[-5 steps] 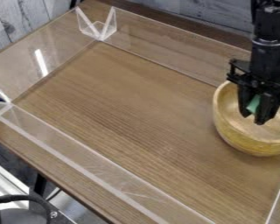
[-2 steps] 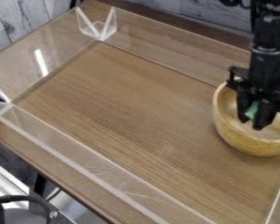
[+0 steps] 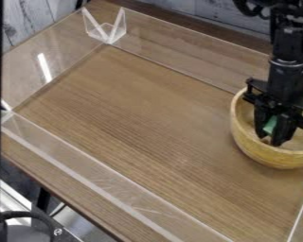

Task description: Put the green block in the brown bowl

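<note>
pale green block, matt and plain, showing only as a small patch between dark fingers; ends hidden, full shape cannot be made out. down inside the round tan bowl, within the wall, toward the back half. whether touching the bowl's floor, cannot tell. black gripper pointing down into the bowl, closed on the block. bowl thick-walled, pale at the rim, sitting upright on the brown wooden table, near the right edge of view.
</note>
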Controlling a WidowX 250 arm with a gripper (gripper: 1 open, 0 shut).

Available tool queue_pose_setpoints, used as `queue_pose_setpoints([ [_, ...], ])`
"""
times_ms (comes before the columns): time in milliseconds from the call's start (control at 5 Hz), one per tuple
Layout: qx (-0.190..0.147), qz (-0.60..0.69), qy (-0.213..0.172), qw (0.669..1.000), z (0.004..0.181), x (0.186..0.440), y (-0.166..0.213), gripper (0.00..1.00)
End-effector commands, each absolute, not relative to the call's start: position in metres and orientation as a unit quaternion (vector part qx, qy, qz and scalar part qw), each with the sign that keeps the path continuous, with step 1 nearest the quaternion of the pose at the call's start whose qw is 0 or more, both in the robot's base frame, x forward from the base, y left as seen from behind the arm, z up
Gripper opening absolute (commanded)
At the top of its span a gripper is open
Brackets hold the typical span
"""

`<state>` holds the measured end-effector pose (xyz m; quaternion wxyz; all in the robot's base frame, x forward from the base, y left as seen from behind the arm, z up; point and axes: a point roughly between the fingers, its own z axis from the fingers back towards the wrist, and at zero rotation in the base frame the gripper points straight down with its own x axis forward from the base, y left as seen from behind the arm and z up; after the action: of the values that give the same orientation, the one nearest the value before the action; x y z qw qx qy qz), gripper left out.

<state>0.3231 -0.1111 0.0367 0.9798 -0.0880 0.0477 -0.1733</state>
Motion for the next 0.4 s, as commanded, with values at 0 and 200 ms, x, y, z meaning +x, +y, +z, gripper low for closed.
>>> queue_pose_setpoints([
  [0, -0.091, -0.174, 0.014, 0.980, 0.0541, 0.3376, -0.1112, 0.00],
  [200, -0.091, -0.172, 0.016, 0.981, 0.0549, 0.3374, -0.1108, 1.00],
])
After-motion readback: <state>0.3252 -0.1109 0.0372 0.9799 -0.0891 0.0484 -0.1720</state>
